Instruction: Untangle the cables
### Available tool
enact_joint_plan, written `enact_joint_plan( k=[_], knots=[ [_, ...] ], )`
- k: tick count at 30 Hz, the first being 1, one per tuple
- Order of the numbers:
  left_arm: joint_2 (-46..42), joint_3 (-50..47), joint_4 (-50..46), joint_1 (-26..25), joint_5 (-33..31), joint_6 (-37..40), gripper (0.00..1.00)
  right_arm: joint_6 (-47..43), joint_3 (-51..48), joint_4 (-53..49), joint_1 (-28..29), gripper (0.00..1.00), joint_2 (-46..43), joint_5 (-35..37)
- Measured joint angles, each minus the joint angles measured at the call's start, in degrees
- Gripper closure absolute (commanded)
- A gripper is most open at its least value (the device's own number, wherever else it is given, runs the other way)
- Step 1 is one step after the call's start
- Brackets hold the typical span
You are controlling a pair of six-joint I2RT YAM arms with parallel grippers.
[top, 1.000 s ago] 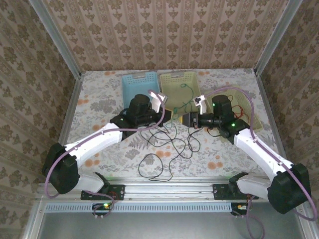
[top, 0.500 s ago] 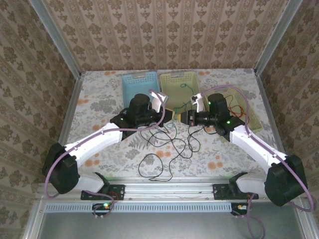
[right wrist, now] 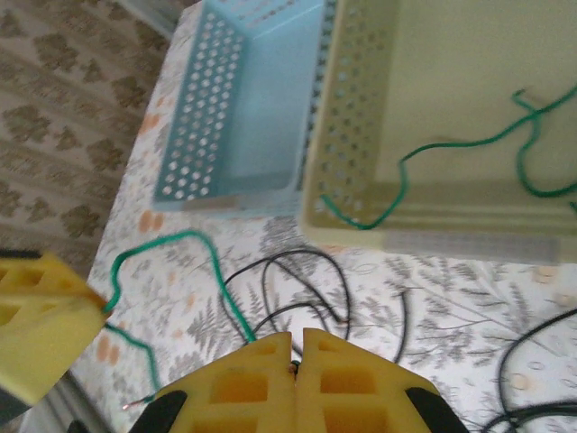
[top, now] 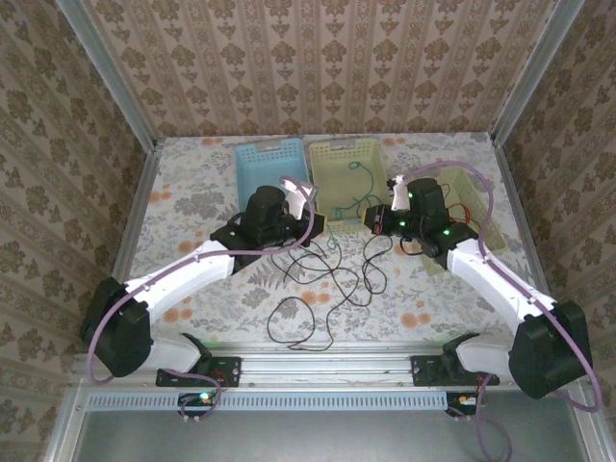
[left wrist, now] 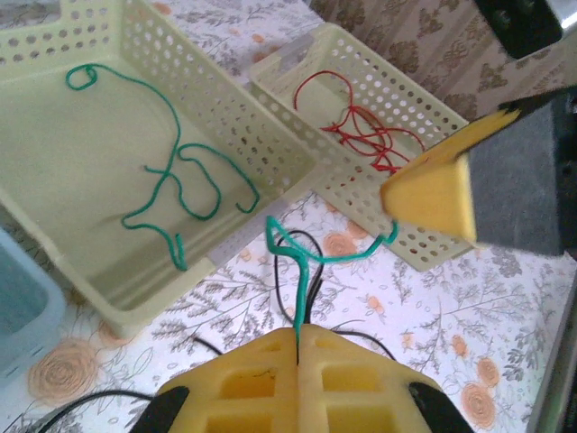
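- Your left fingers (left wrist: 252, 383) and right fingers (right wrist: 243, 383) are both clenched on one thin green wire (left wrist: 302, 271), held well above the floral desk (top: 192, 207).
- Pull apart too hard and it may slip free, or drag along the thin black wires (right wrist: 346, 290) looped beneath.

The floral-covered table (top: 192, 202) carries three perforated baskets at its far side – a blue basket (top: 269, 147) and two pale yellow baskets (top: 346, 144) (left wrist: 356, 194) – and nearer, tangled black cables (top: 339, 281), with perhaps part of a green cable (left wrist: 304, 280).
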Motion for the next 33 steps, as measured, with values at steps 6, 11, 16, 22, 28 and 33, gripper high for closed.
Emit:
enact_joint_plan(
  k=[6, 11, 16, 22, 28, 33],
  knots=[
    [-0.02, -0.31, 1.18, 0.46, -0.02, -0.5, 0.68, 1.05, 0.26, 0.48, -0.76, 1.0, 0.26, 1.18],
    [-0.13, -0.31, 1.44, 1.55, -0.35, -1.4, 0.37, 2.58, 2.21, 2.6, -2.16, 1.0, 3.06, 2.21],
    [-1.6, -0.85, 1.38, 1.92, -2.23, -1.49, 0.31, 3.63, 7.04, 4.76, -2.93, 1.0, 8.35, 3.8],
    [-2.54, -2.23, -1.22, 1.09, -5.92, -1.2, 0.29, 5.49, 11.69, 5.86, -3.61, 0.97, 16.52, 7.39],
    [-2.54, -4.81, -5.68, -1.97, -8.04, -0.7, 0.28, 7.54, 11.87, 7.89, -3.63, 0.57, 22.21, 8.66],
    [-2.54, -5.64, -12.37, -5.42, -8.11, 1.49, 0.27, 7.1, 11.47, 7.82, -3.61, 0.53, 21.24, 8.74]
  ],
)
